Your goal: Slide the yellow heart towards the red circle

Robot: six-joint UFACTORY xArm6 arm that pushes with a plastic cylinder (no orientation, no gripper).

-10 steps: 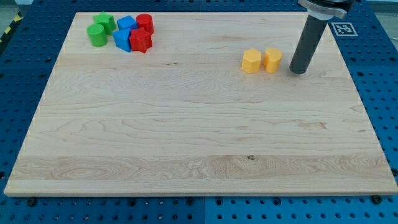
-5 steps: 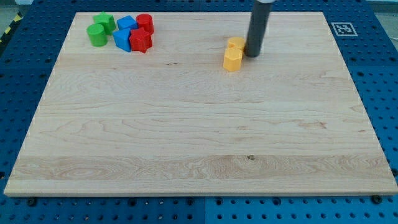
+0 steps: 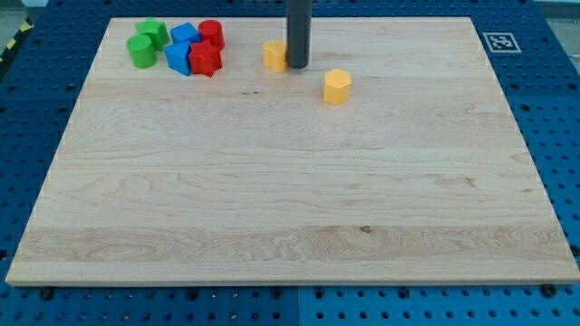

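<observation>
- Near part of the pale wooden worktop [image 3: 272,226]: bare, unchanged.
- Yellow hexagonal block [image 3: 336,86] shed from the push; sits alone, right of the rod.
- Small yellow heart block [image 3: 275,54] has slid left about half the remaining way; now near the red round block [image 3: 212,33], not touching.
- My tip [image 3: 297,65] touches the heart's right side.
- No claw on this rig; nothing held.
- Judgement: heading good, short push left.
</observation>
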